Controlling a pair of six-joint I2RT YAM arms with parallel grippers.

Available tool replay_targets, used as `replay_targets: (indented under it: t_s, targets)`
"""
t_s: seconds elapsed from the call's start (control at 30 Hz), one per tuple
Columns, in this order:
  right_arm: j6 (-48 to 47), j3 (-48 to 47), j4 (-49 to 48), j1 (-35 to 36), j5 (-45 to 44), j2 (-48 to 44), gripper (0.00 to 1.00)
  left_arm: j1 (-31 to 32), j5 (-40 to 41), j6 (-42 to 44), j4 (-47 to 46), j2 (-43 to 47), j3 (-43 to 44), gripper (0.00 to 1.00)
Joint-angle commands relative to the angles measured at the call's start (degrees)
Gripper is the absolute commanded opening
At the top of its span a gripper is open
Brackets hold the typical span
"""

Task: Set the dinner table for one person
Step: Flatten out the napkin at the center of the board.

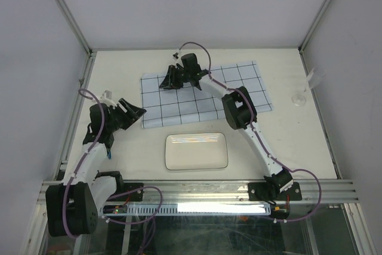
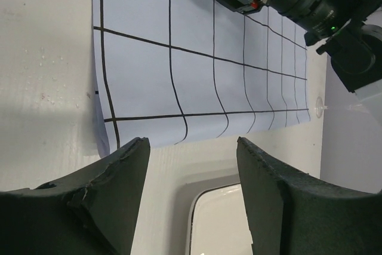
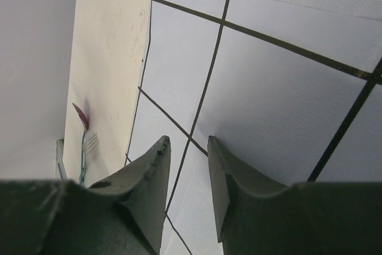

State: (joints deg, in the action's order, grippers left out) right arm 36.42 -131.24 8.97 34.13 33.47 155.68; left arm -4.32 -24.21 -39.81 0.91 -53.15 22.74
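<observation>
The dinner table [image 1: 286,141] is a cream-white top with rails round it. A pale-blue cloth with a dark grid [image 1: 239,85] lies flat at its middle back. A white rectangular plate [image 1: 197,150] sits in front of the cloth. My left gripper [image 1: 136,113] hovers open by the cloth's near left corner. In the left wrist view its jaws [image 2: 192,144] stand wide over bare table, between the cloth edge [image 2: 179,88] and a plate corner [image 2: 224,219]. My right gripper [image 1: 169,80] is over the cloth's far left part. Its fingertips [image 3: 188,141] are narrowly apart and down at the cloth [image 3: 268,88], with nothing held.
A small clear glass [image 1: 298,98] stands on the table at the far right, also in the left wrist view [image 2: 320,108]. A fork and a red-tipped utensil [image 3: 83,141] lie by the table's left edge in the right wrist view. Grey walls enclose three sides.
</observation>
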Motion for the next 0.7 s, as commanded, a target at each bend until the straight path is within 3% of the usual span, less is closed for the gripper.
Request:
replay_targets:
  t_s: [0.0, 0.2, 0.67]
  targets:
    - [-6.1, 2.3, 4.2, -1.7, -4.6, -5.6, 0.36, 1.5, 2.9, -1.6, -9.1, -4.2, 0.2, 0.62]
    - [-13.1, 3.8, 11.3, -2.1, -8.5, -10.5, 0.36, 2.4, 3.9, -1.2, -16.7, -14.1, 4.5, 0.61]
    - [-24.1, 11.1, 21.3, -5.0, -20.1, -22.0, 0.35, 6.1, 4.9, -0.2, -23.9, -37.0, 20.0, 0.61]
